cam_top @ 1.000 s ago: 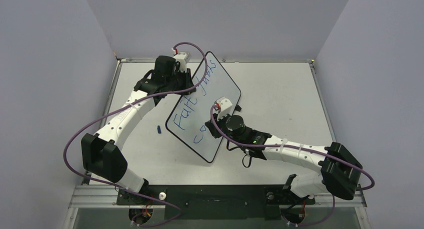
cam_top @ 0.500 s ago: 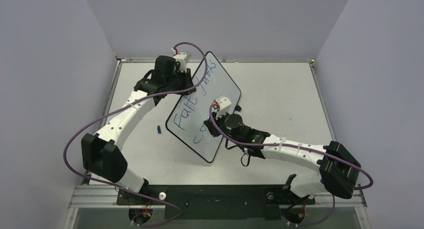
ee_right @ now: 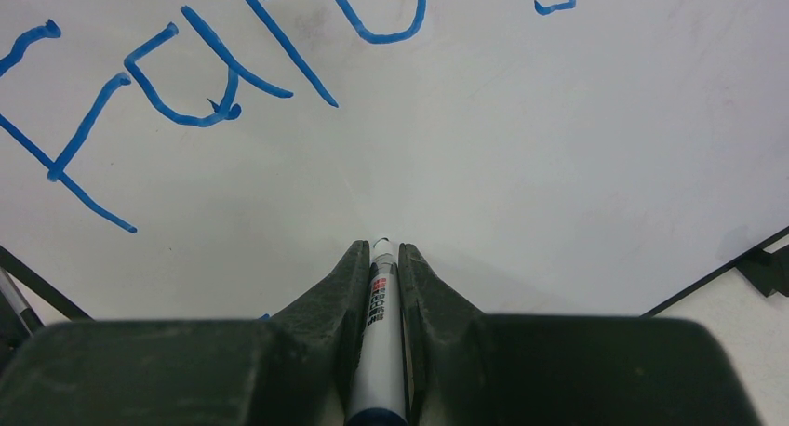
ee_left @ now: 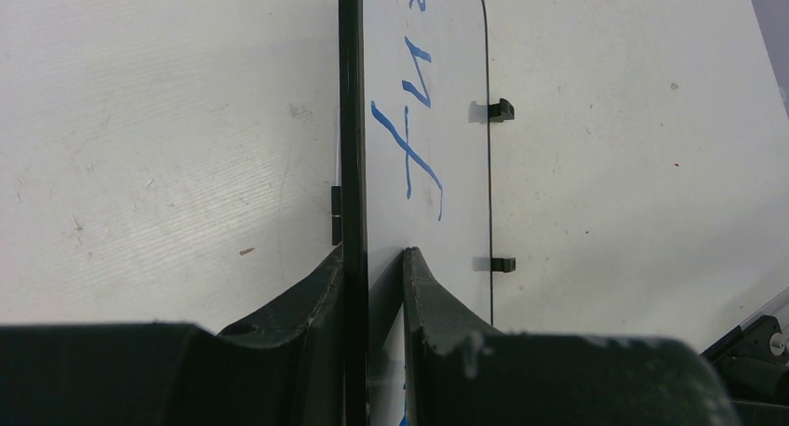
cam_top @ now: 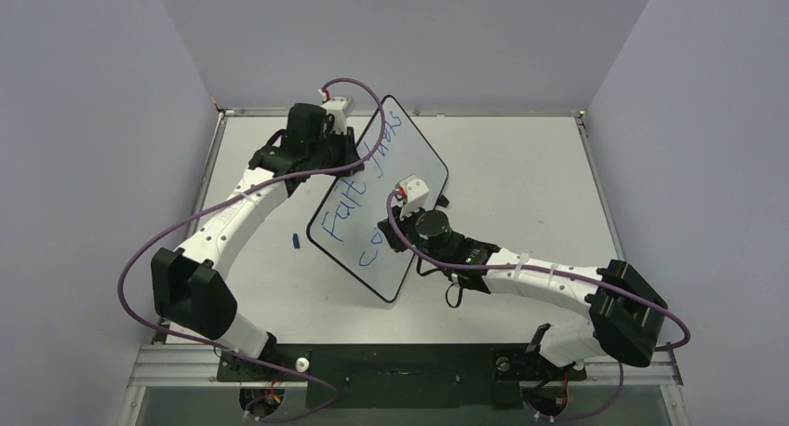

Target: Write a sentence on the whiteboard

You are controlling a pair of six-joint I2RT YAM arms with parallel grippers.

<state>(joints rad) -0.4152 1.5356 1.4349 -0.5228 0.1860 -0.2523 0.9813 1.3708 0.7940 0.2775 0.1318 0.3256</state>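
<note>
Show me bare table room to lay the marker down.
Widest: the table between the whiteboard, the right wall and the right arm. A smaller patch, between the left arm and the whiteboard, has a small blue piece in it. Crowded: the middle, where the left gripper clamps the whiteboard and the right gripper holds the marker at it.

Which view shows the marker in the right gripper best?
Right wrist: the marker sits clamped between the right gripper's fingers, tip toward the whiteboard. The top external view hides it under the wrist; the left wrist view does not show it.
</note>
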